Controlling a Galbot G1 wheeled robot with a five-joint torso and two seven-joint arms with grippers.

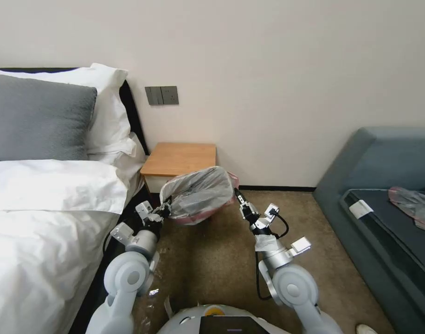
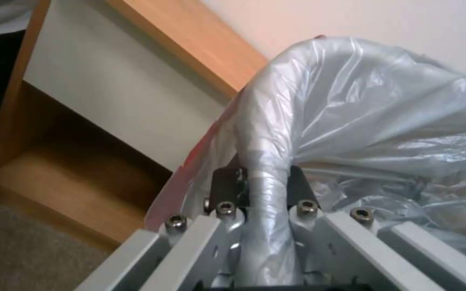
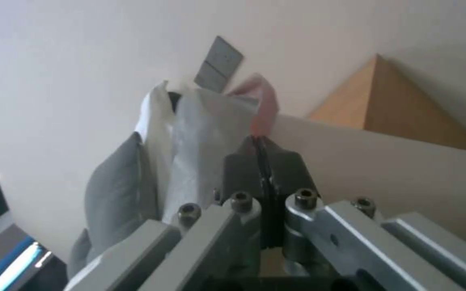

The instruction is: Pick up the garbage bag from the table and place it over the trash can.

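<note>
The garbage bag (image 1: 198,191), grey translucent plastic with a pink rim, hangs stretched between my two grippers in front of the table (image 1: 180,157). My left gripper (image 1: 166,209) is shut on the trash can's bag-covered rim at the bag's left end. In the left wrist view that covered rim runs between the fingers of the left gripper (image 2: 263,180), and the bag (image 2: 378,101) billows beyond it. My right gripper (image 1: 237,194) is shut on the bag's right edge. The right wrist view shows the right gripper (image 3: 263,159) pinching the pink rim of the bag (image 3: 200,133). The trash can is hidden.
A bed (image 1: 41,218) with white bedding and pillows lies close on the left. A blue-grey sofa (image 1: 384,185) stands on the right with another crumpled plastic bag (image 1: 414,204) on it. Brown carpet (image 1: 212,269) lies between them. A wall switch (image 1: 161,95) sits above the table.
</note>
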